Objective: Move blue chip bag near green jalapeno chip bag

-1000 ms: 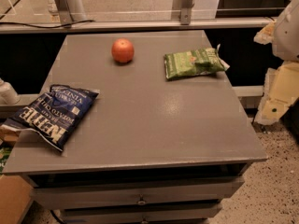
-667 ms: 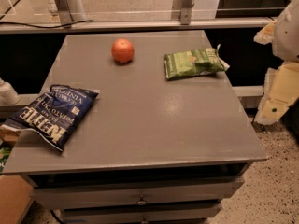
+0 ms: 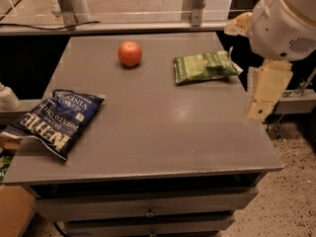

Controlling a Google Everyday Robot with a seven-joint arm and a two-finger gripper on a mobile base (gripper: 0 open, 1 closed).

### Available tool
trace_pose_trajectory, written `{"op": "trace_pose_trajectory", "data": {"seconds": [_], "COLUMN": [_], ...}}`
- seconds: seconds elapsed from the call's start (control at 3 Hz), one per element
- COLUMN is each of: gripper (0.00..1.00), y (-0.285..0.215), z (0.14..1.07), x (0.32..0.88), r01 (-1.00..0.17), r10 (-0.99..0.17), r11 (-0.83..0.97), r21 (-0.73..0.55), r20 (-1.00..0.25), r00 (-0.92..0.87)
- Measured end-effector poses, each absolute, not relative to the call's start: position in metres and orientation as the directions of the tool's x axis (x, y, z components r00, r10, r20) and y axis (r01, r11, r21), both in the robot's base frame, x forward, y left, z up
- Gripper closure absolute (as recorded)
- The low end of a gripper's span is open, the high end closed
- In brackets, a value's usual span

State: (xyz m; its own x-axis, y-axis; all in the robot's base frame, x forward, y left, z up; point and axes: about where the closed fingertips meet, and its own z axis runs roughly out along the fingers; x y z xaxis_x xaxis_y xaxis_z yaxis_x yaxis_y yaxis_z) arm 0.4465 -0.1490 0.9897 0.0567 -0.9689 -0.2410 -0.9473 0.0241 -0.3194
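Observation:
The blue chip bag (image 3: 55,121) lies flat at the table's left edge, partly hanging over it, white lettering up. The green jalapeno chip bag (image 3: 203,66) lies flat at the back right of the table. The two bags are far apart. My gripper (image 3: 262,98) hangs off the table's right side, pointing down, below the large white arm joint (image 3: 289,19). It is in front of and to the right of the green bag, holds nothing and is far from the blue bag.
A round orange-red fruit (image 3: 130,53) sits at the back middle of the grey table (image 3: 163,132). A drawer front (image 3: 148,206) runs below the tabletop. A rail and white posts (image 3: 69,4) stand behind the table. A cardboard box (image 3: 12,211) is on the floor at left.
My arm and gripper have moved left, closer to the table's right edge. The bags and the fruit have not moved.

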Motion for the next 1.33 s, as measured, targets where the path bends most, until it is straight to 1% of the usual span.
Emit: {"op": "trace_pose_trajectory", "data": {"seconds": [0.33, 0.67, 1.0, 1.33], "gripper": [0.0, 0.0, 0.0, 0.0], "y": [-0.098, -0.089, -0.089, -0.063], "z": [0.994, 0.997, 0.997, 0.994], "x": [0.455, 0.455, 0.455, 0.461], "r01": [-0.913, -0.897, -0.896, -0.877], "r10": [-0.936, -0.924, -0.923, -0.884], "r11": [-0.154, -0.197, -0.199, -0.27], "r21": [-0.377, -0.395, -0.396, -0.397], "r20": [-0.242, -0.231, -0.231, -0.258], "r00": [0.257, 0.305, 0.307, 0.389]}}
